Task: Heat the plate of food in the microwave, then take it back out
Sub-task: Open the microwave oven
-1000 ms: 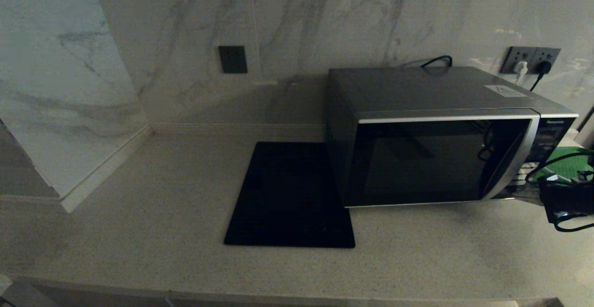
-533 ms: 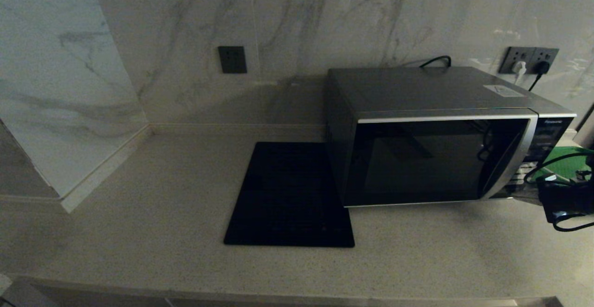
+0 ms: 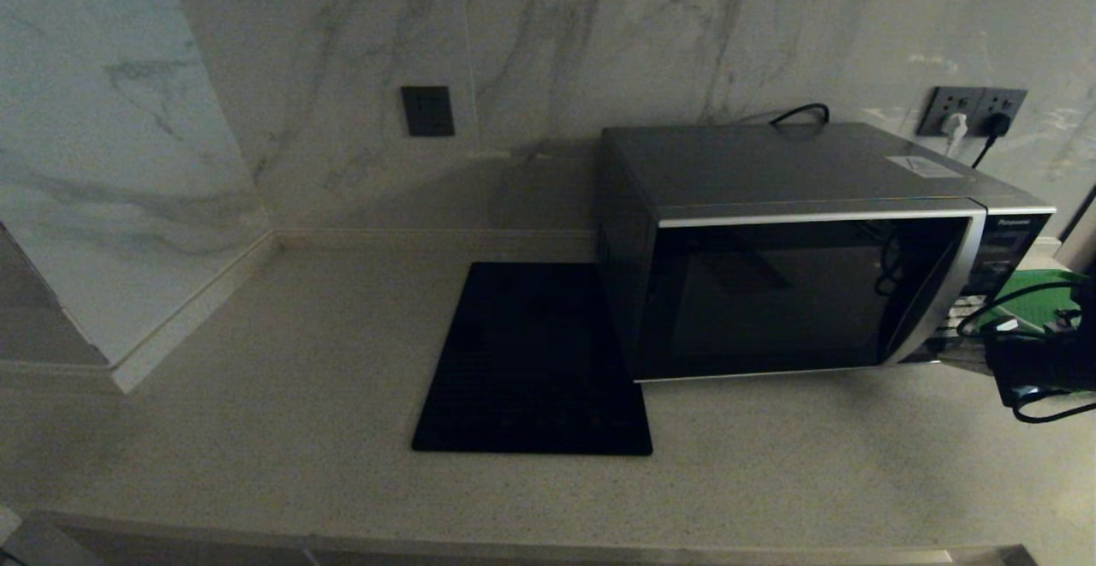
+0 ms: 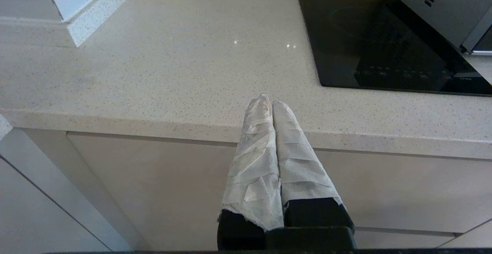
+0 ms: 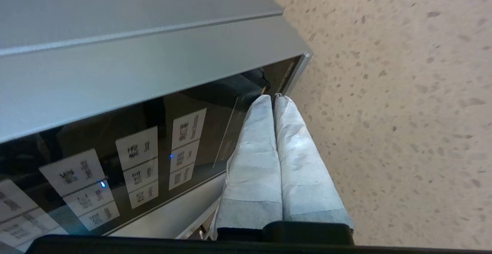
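Boxy silver-grey microwave (image 3: 813,249) on the pale speckled bench (image 3: 300,395), dark glass door shut. We place the right gripper (image 5: 273,97), fingers pressed together and empty, at its black button panel (image 5: 115,158), likely to press a key. Left gripper (image 4: 272,102), fingers closed, parked at the bench edge, well left of the microwave. Plate unseen; probably inside.

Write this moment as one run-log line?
right gripper: shut, at boxy silver-grey microwave black button panel | dark glass door: closed | left gripper: shut, parked at speckled beige counter
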You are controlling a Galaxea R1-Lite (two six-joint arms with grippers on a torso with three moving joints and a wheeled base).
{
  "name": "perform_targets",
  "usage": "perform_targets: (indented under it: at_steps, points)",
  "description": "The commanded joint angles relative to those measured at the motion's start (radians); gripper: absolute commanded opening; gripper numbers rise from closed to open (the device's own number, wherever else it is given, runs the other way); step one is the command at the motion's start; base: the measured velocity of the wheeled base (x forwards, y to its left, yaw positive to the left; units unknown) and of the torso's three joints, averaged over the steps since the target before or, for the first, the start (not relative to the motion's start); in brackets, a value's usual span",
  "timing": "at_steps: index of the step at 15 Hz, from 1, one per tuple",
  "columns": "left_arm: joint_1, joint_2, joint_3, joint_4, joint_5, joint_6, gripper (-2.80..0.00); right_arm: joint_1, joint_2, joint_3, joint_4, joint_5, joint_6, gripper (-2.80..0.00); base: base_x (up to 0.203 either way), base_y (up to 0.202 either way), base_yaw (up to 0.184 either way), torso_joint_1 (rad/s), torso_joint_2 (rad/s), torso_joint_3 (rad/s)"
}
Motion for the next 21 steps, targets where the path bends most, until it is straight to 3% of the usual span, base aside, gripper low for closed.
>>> perform_targets:
  at_steps: [1,14,18,21]
  points:
    - [0.000,0.000,0.000,0.000,0.000,-0.001,-2.80,0.013,-0.003,-0.006,-0.005,0.007,0.006,-2.80,0.000,0.000,0.000,0.000,0.00,0.000]
    - [0.000,0.000,0.000,0.000,0.000,0.000,-2.80,0.015,0.010,-0.071,-0.006,-0.015,0.022,-2.80,0.000,0.000,0.000,0.000,0.00,0.000]
    - [0.000,0.000,0.000,0.000,0.000,-0.001,-2.80,0.016,0.039,-0.058,-0.113,-0.022,0.106,-2.80,0.000,0.000,0.000,0.000,0.00,0.000]
    - [0.000,0.000,0.000,0.000,0.000,-0.001,-2.80,0.008,0.016,-0.014,-0.116,-0.023,0.100,-2.80,0.000,0.000,0.000,0.000,0.00,0.000]
